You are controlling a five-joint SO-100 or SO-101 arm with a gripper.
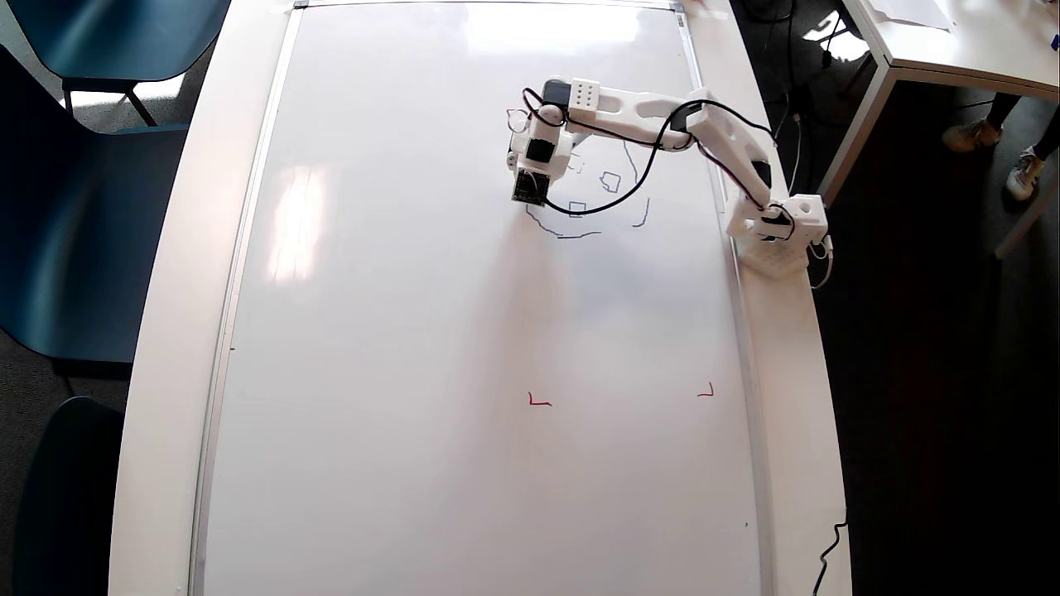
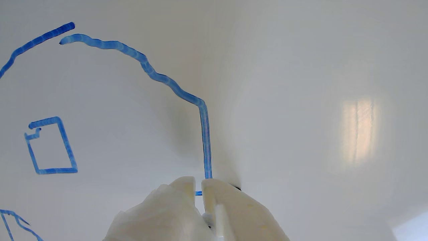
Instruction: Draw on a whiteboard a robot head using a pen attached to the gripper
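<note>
Writing: no words or labels can be read.
Board: the whiteboard [image 1: 397, 331] has lots of bare room below and to the left in the overhead view.
Drawing: the robot head [image 1: 609, 186], blue lines, sits near the board's right edge.
Gripper: the gripper [image 2: 199, 187] has its fingers almost together, on the blue line.
Pen: cannot tell.

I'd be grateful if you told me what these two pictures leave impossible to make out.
- Pen: overhead view, hidden under the claw; wrist view, only a dark speck beside the claw.
- Robot head: overhead view, its left part covered by the arm; wrist view, cut off at the left edge.
- Whiteboard: overhead view, lower edge out of frame.
</note>
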